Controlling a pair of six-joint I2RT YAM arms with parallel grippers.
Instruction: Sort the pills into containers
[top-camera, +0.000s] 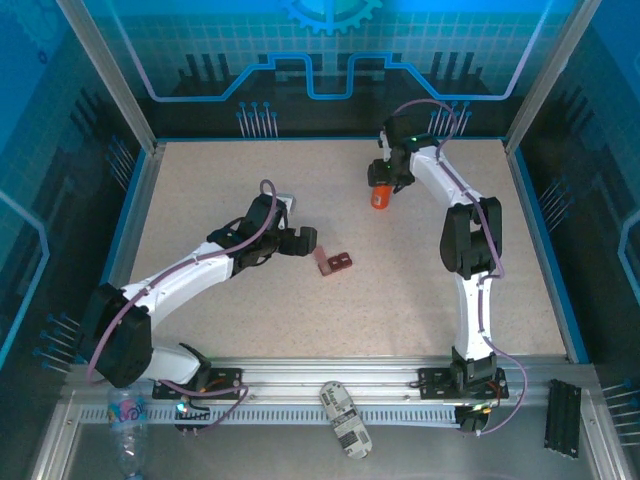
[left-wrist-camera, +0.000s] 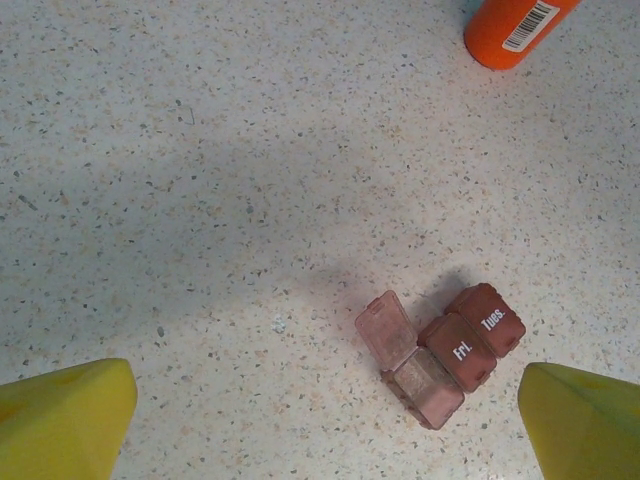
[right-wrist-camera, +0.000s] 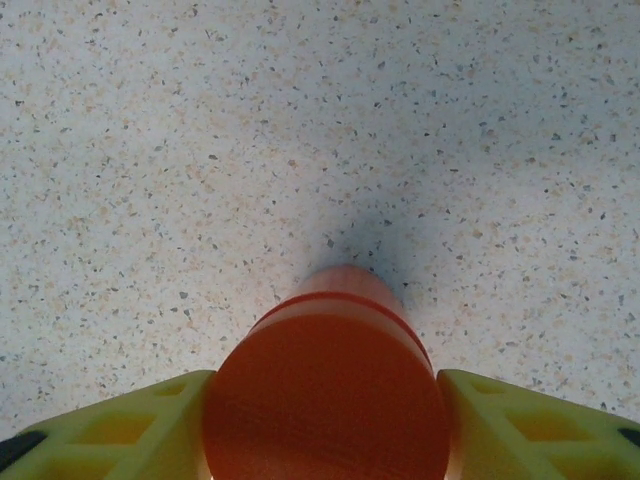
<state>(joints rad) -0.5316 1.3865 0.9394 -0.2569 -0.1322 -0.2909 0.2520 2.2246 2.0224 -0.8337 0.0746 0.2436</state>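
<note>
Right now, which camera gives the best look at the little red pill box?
The left wrist view. The pill box lies close up there: one lid flipped open, Fri and Tues readable on the others. The top view shows it as a small reddish shape on the table, no detail.

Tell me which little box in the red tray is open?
The unlabelled end box, beside Fri.: its lid is flipped back, while Fri. and Tues. are shut.
</note>
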